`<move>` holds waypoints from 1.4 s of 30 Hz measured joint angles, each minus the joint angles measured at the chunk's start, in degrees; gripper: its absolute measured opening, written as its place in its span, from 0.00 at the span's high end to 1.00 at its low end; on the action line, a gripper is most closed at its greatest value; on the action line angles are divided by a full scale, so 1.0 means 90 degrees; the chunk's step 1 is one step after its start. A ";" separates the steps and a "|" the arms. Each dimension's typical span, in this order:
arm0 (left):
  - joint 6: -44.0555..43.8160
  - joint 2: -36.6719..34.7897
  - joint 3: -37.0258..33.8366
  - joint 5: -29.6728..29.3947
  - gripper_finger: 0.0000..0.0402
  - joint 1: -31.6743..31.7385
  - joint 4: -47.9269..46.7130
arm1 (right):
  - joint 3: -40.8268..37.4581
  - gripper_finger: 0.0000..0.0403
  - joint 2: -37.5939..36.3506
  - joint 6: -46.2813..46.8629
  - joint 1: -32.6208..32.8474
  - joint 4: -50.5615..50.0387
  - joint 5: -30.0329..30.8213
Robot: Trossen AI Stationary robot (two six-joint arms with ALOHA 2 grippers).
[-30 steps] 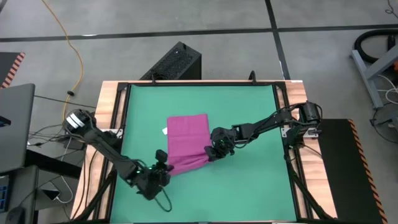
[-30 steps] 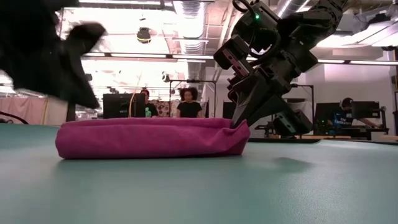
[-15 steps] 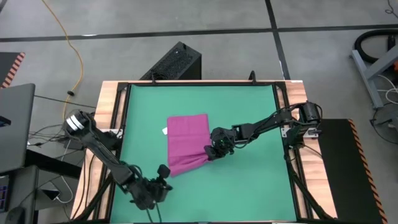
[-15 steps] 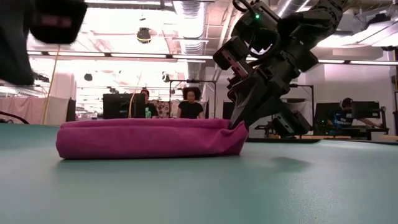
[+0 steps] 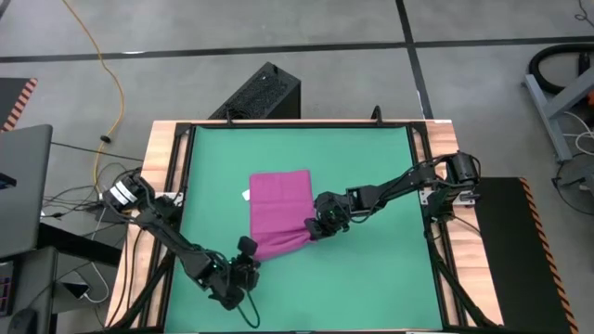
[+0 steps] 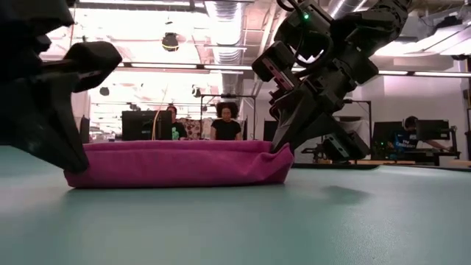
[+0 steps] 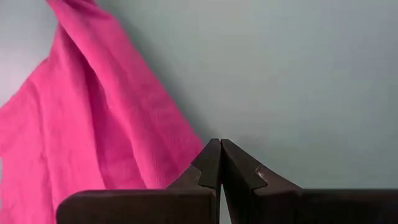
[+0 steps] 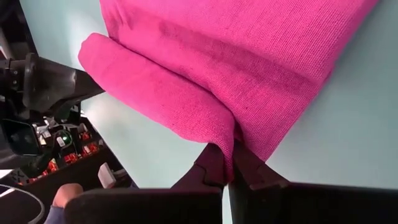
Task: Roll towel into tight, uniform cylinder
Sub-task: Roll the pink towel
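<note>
The magenta towel (image 5: 278, 209) lies on the green mat (image 5: 371, 167), its near end rolled into a low roll (image 6: 176, 165) and its far part flat. A small white tag (image 5: 246, 195) sticks out at its left edge. My right gripper (image 5: 316, 231) is shut on the roll's right end. My left gripper (image 5: 247, 249) is shut, with nothing between its fingers. Its tips (image 7: 219, 144) are low over the mat at the roll's left end. My left gripper's shut fingertips stand right at the edge of the towel's near left corner (image 7: 186, 152); I cannot tell whether they touch it. My right gripper pinches a fold of cloth at the roll's right end (image 8: 225, 135) between its two fingers. The fingers slant down from the table's right. The roll lies on the mat, its right end drawn slightly up at the fingers (image 6: 283, 147).
A wooden frame (image 5: 167, 148) borders the mat. A black box (image 5: 264, 93) stands on the floor beyond the far edge. Bare mat lies to the right of the towel and along the near edge. People (image 6: 224, 121) stand in the room behind.
My left gripper, shut throughout, first drew away from the towel toward the near edge. It has now come down close over the mat at the roll's left end. My right gripper and the towel have stayed as they were.
</note>
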 joint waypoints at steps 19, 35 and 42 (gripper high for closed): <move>0.0225 0.0001 -0.0299 -0.0496 1.00 0.0483 -0.0246 | 0.0002 0.96 0.0000 0.0029 -0.0002 0.0094 -0.0005; 0.0828 -0.0716 -0.0434 -0.0758 1.00 0.0666 -0.0197 | 0.0002 0.96 0.0000 0.0121 -0.0002 0.0144 0.0054; 0.0900 -0.0747 -0.1269 -0.0096 1.00 0.0923 0.1263 | 0.0002 0.96 0.0000 0.0100 0.0000 0.0177 0.0177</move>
